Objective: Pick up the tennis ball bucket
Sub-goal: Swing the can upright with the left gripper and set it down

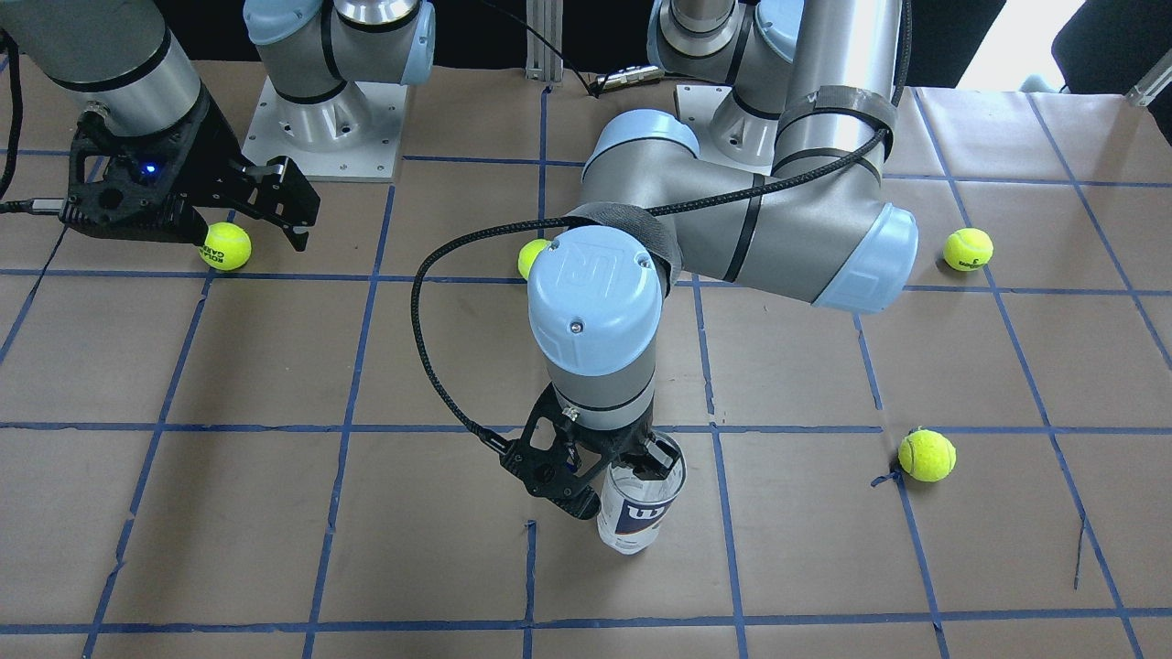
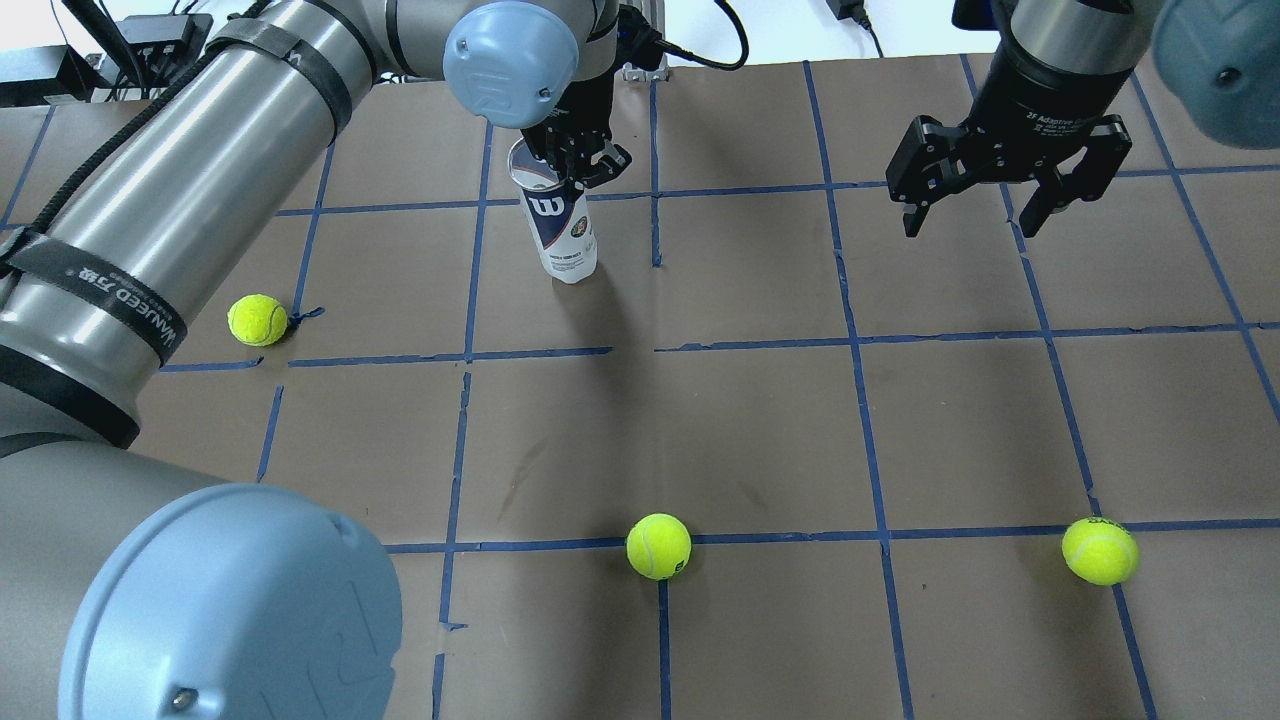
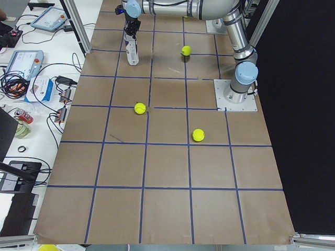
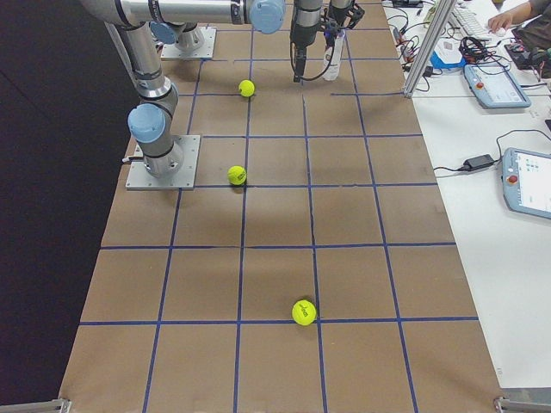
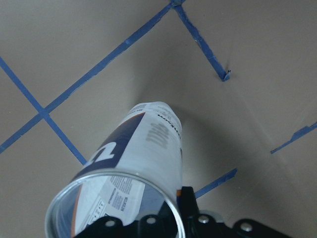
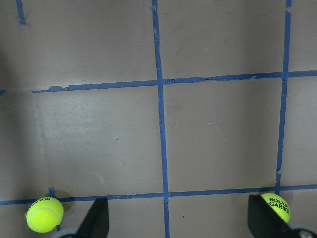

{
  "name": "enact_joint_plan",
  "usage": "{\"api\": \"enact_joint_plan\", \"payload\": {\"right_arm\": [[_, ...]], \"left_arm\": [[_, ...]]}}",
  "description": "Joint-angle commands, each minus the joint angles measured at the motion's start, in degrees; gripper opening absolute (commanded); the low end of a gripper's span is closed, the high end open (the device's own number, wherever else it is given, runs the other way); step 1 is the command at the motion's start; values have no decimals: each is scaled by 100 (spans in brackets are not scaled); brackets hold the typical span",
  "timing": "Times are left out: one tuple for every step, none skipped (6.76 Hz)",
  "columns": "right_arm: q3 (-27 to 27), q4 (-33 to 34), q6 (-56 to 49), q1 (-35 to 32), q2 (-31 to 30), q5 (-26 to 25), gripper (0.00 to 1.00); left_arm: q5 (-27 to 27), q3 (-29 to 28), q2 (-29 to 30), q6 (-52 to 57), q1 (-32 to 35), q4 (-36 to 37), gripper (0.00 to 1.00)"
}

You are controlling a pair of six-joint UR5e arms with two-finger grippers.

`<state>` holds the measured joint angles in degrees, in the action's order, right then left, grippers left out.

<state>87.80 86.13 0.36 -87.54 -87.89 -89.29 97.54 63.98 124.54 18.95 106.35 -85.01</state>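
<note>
Brown paper table (image 2: 760, 420) with a blue tape grid. My left arm (image 2: 180, 220) reaches across it to the far side from my base, wrist pointing down. My right arm (image 1: 110, 64) is off on the other side, well apart from the left one. The ball can (image 2: 560, 225), a clear tube with a white and navy label, stands roughly upright under my left wrist with its open mouth up. It is near a tape crossing at the far middle of the table. I cannot tell if its base touches the paper. My left gripper (image 2: 572, 165) is closed down on the can's top rim and grips it there. My right gripper (image 2: 970, 228) hangs above the table with its jaws spread wide and nothing between them. Four tennis balls (image 1: 927, 455) lie loose on the paper, all apart from the can. One (image 1: 225, 245) is just beside my right gripper in the front view, one (image 1: 531, 258) is half hidden behind my left wrist, and one (image 1: 968, 249) is near my left arm's base.
</note>
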Motion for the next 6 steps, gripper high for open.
{"api": "enact_joint_plan", "payload": {"right_arm": [[0, 0, 0, 0, 0, -1, 100], [0, 0, 0, 0, 0, -1, 100], [0, 0, 0, 0, 0, -1, 100], [0, 9, 0, 9, 0, -1, 100], [0, 9, 8, 0, 0, -1, 100], [0, 9, 8, 0, 0, -1, 100]], "left_arm": [[-59, -8, -61, -5, 0, -7, 81], [-59, -8, -114, -66, 9, -7, 82], [-190, 27, -445, -75, 0, -76, 82], [-322, 105, -883, -110, -44, -486, 81], [-341, 341, -1296, -337, -166, -603, 80], [-341, 796, -1840, -800, -437, -587, 80]]}}
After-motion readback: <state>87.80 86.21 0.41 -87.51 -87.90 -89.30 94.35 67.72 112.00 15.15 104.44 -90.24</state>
